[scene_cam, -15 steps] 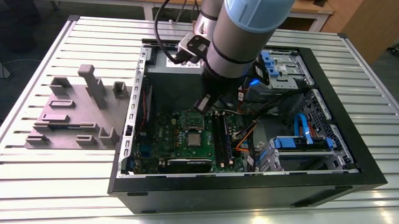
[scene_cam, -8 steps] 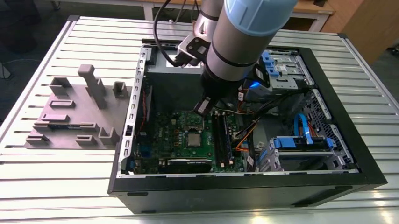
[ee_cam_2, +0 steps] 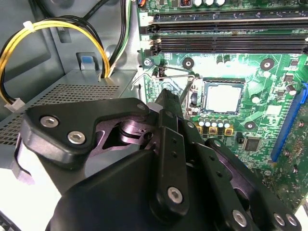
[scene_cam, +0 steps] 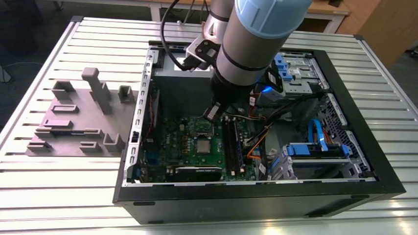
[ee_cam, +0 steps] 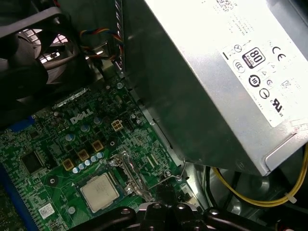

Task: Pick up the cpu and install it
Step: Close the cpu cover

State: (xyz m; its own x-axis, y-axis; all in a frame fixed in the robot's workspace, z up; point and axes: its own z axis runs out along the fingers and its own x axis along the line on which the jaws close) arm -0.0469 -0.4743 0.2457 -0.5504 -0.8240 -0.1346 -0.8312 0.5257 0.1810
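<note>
The cpu [ee_cam_2: 224, 96] is a small silvery square that lies flat in its socket on the green motherboard [ee_cam_2: 269, 72]. It also shows in the first wrist view, cpu [ee_cam: 100, 192], and in the exterior view as a small square, cpu [scene_cam: 203, 146]. The hinged metal socket frame [ee_cam: 126, 169] stands swung up beside the chip, with its wire lever [ee_cam_2: 166, 71] raised. My gripper [scene_cam: 212, 113] hangs inside the open case just above the board, beside the socket on the lever side and apart from the cpu. Its black body, the gripper [ee_cam_2: 166, 103], covers the near part of the second wrist view.
A big grey power supply box [ee_cam: 216, 86] with a white label stands close beside the socket. Yellow and black cables [ee_cam_2: 53, 29] loop by it. Memory slots [ee_cam_2: 226, 41], a black fan [ee_cam: 33, 57], blue drive cages [scene_cam: 313, 151] and case walls crowd the space. A grey fixture [scene_cam: 78, 117] lies outside.
</note>
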